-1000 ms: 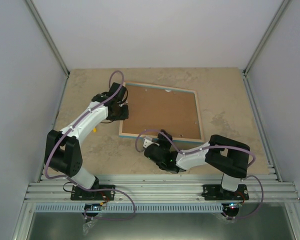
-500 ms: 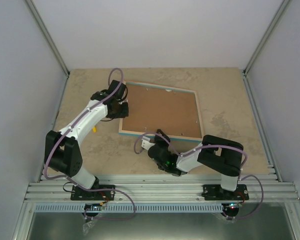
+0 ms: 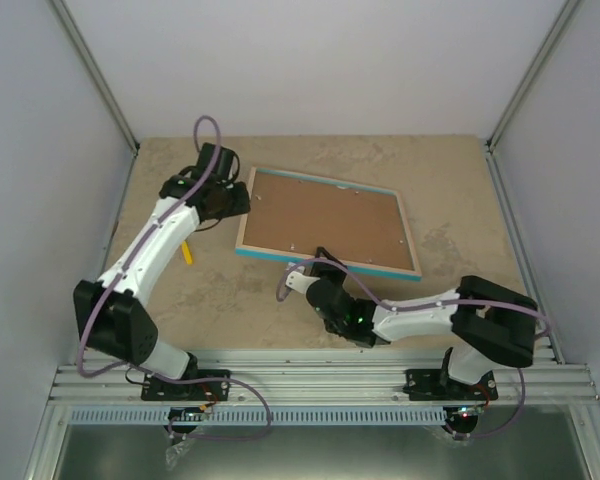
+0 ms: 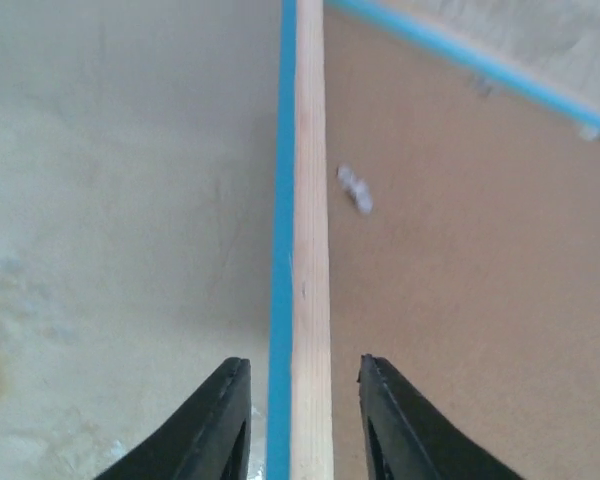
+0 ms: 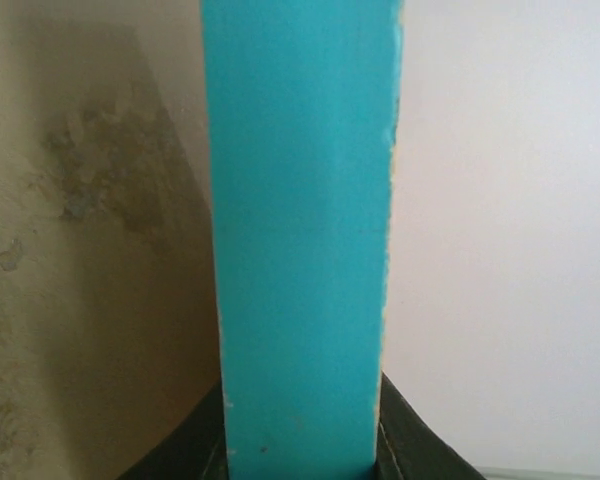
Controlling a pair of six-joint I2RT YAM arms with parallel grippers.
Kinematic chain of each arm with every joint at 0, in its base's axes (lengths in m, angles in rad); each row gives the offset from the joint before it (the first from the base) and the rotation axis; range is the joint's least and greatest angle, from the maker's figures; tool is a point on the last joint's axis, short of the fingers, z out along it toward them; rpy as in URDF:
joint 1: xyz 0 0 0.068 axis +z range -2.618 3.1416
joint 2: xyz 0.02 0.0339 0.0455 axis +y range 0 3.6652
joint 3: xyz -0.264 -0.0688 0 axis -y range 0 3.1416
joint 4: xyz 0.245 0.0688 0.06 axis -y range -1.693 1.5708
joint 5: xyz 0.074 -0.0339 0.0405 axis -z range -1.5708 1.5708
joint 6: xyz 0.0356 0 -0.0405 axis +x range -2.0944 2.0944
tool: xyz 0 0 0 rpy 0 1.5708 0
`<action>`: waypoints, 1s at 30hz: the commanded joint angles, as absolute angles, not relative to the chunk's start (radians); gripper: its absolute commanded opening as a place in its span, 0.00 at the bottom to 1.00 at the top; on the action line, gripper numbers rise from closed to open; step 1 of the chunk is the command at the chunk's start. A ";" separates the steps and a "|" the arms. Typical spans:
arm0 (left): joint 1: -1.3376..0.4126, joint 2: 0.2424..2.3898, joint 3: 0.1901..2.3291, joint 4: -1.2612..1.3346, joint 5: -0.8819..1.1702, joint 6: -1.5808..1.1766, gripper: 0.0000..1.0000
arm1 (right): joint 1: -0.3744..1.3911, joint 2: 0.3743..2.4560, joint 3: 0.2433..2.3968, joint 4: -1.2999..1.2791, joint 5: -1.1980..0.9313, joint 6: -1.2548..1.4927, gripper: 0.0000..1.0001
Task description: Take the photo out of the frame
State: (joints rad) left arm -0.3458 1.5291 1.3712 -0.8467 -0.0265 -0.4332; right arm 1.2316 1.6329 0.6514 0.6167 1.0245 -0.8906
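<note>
Grip first: the right gripper is pinched on the near rail of the frame, its dark fingers pressed against both sides of the turquoise edge. The left gripper straddles the left rail with its jaws spread. A gap shows on each side of the wood, so it touches nothing there.

The frame is face down, its near edge held up off the table, with the brown backing board uppermost. A small pale tab sits on the board near the left rail. The photo is hidden, presumably under that board inside the frame. A small yellow thing lies on the table left of the frame, beside the left arm.

The risk, as I see it, is that one pinch on one thin rail carries everything. With the left jaws slack, a pull from the right could swing the frame round that grip or slide it across the table. If the board is loose while the near edge is up, whatever lies under it could spill out.

A second ago the right jaws stood wide beside the near rail, and now they have shut on it. The left gripper held the left rail then and has since let go and moved toward the far left corner. The frame has also twisted a little, its near right corner moving further right.
</note>
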 commanded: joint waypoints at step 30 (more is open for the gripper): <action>-0.279 0.911 1.219 -0.619 -0.178 -0.619 0.88 | 1.066 1.488 1.704 -0.598 0.375 0.094 0.00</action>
